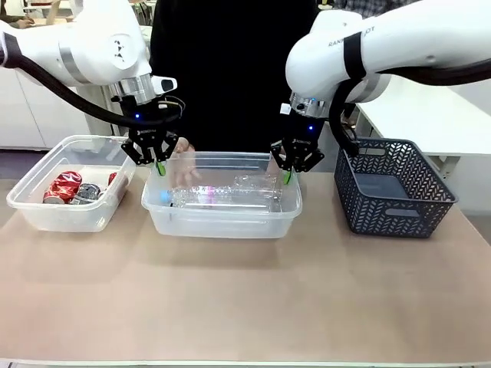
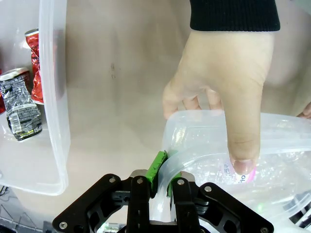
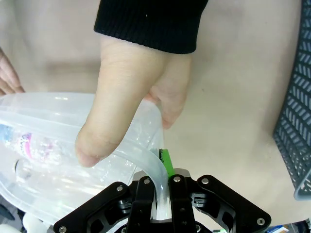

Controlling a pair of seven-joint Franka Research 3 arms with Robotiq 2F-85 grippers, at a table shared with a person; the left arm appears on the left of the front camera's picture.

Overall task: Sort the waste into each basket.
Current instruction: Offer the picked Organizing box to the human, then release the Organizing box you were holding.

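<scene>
On the bench [image 1: 253, 307] three containers stand in a row: a clear tub [image 1: 46, 203] at the left with crushed cans [image 1: 70, 188] in it, a second clear tub [image 1: 222, 222] in the middle with clear bottles [image 1: 222, 195] lying inside, and a dark grey basket [image 1: 395, 188] at the right. The left pincer [image 1: 159, 167] is closed on the left end of the middle tub's rim; in the left wrist view its green pads [image 2: 156, 167] clamp the rim [image 2: 194, 160] between them. The right pincer [image 1: 288, 175] is closed in the same way on the right end of this rim, and in the right wrist view the rim [image 3: 141, 162] runs down between its fingers. The person, in a black sleeve [image 2: 233, 14], holds the far side of the same tub with both hands: one hand [image 2: 228, 92] has the thumb over the rim near the left pincer, the other hand [image 3: 131, 92] has the thumb over the rim near the right pincer.
</scene>
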